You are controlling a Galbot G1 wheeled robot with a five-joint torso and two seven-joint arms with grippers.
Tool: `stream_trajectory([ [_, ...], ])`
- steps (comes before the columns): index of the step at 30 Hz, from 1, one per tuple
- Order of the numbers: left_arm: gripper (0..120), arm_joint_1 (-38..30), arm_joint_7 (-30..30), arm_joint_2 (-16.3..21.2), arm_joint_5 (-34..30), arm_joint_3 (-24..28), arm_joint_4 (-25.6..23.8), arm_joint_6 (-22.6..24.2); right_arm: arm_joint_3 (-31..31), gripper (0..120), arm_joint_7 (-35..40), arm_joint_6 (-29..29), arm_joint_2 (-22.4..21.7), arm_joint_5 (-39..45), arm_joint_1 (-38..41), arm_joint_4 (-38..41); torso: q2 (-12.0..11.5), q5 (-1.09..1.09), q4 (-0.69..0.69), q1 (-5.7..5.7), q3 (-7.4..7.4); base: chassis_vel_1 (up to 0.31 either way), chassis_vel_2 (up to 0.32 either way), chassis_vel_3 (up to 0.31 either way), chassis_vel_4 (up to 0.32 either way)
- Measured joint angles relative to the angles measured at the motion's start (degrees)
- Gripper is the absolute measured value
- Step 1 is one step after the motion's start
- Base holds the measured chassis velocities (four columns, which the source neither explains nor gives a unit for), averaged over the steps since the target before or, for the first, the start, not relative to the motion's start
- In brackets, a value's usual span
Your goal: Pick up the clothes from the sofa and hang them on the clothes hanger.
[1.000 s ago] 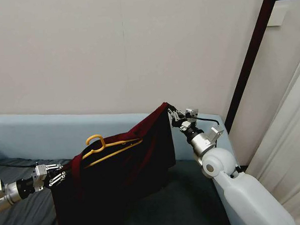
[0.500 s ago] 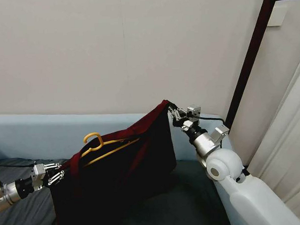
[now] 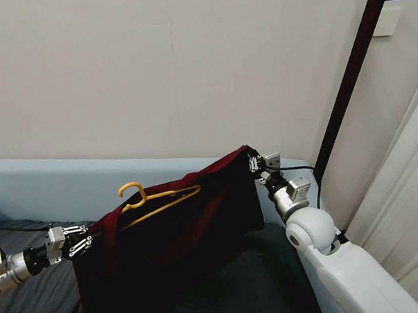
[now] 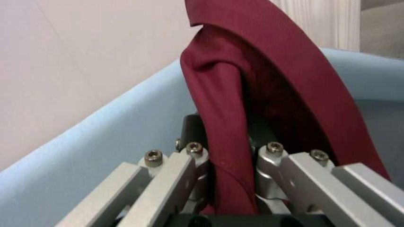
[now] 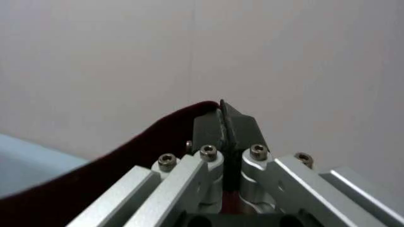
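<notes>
Right gripper [image 3: 253, 160], pinching the maroon garment [image 3: 198, 230], has moved farther right of the yellow hanger [image 3: 159, 197]; left gripper [image 3: 84, 240], left of it, clamps cloth too. Keep tension even.

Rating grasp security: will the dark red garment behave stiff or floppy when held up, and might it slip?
Probably floppy: the garment sags between the left gripper and right gripper. Likely light, as edge pinches carry it. The yellow hanger resting on it could slide.

Plain beige wall [image 3: 191, 74] behind; dark slanted pole [image 3: 349, 81] at right; white curtain [image 3: 406, 214] beside it.
</notes>
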Motion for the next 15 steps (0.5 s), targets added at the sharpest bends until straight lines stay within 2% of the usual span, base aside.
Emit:
stream_trajectory([
  [2, 7, 0.0, 0.1, -0.1, 0.3, 0.0, 0.2, 0.0, 0.5, 0, -4.0, 4.8, -0.2, 5.4, 0.2, 2.3, 0.0, 0.00, 0.02, 0.00, 0.00, 0.000, 0.000, 0.000, 0.000],
  [7, 7, 0.0, 0.1, -0.1, 0.5, 0.2, 0.3, 0.0, 0.6, 0, -9.6, 9.6, -0.8, 12.9, -0.3, 6.1, 0.0, -0.01, 0.01, -0.01, 0.00, 0.000, 0.000, 0.000, 0.000],
  [12, 7, -0.1, 0.0, -0.2, 0.5, 0.2, 0.3, 0.0, 0.0, 0, -14.1, 11.9, -1.1, 15.6, -1.6, 8.2, 0.0, 0.00, 0.01, 0.00, 0.00, 0.000, 0.000, 0.000, 0.000],
  [15, 7, -0.1, 0.0, -0.3, 0.5, 0.2, 0.2, 0.0, -1.4, 0, -14.3, 11.8, -1.6, 15.8, -2.7, 9.3, 0.0, -0.01, 0.01, 0.00, 0.00, 0.000, 0.000, 0.000, 0.000],
])
